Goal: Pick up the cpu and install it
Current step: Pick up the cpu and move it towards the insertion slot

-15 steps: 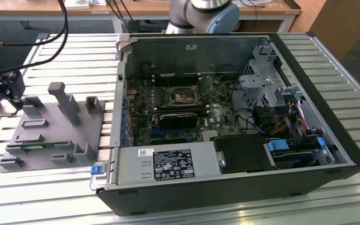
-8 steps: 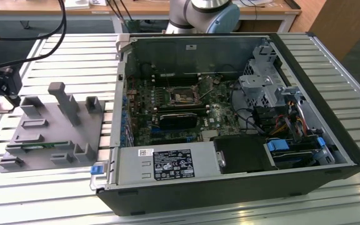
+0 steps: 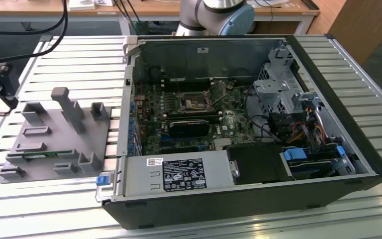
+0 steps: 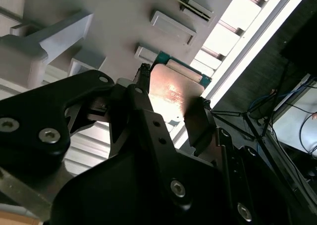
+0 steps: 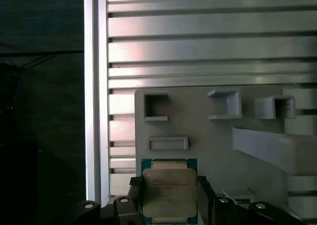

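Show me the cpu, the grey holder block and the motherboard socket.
cpu (image 5: pixel 169 193), first wrist view, middle of its metal top.
grey holder block (image 5: pixel 213 143), first wrist view, bare flat face.
motherboard socket (image 3: pixel 196 103), exterior view, its centre.

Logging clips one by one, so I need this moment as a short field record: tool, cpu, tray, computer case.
tool: shut on the cpu, fingers at two opposite edges
cpu: metal top toward both wrist cameras, near one edge of the grey tray
grey tray: at the exterior view's left of the computer case
computer case: open, motherboard exposed
install: not yet done
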### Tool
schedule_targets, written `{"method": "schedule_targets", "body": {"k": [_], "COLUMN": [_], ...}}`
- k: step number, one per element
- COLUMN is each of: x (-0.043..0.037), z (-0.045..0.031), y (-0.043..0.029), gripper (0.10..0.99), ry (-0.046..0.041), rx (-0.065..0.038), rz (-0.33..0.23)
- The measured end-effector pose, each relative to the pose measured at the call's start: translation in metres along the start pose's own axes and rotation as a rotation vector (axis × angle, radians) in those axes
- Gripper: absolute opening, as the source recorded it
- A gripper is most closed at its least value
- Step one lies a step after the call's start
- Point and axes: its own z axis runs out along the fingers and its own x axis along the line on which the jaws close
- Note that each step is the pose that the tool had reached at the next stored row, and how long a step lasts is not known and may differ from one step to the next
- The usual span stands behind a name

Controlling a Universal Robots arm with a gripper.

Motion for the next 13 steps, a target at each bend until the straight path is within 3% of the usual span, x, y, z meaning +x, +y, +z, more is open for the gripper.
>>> {"method": "schedule_targets", "body": {"k": [13], "x": [0.0006], "z": [-0.0295], "y": [0.0017], "gripper": [0.529], "ry": [0.0000], "rx": [0.000], "rz": [0.000]}}
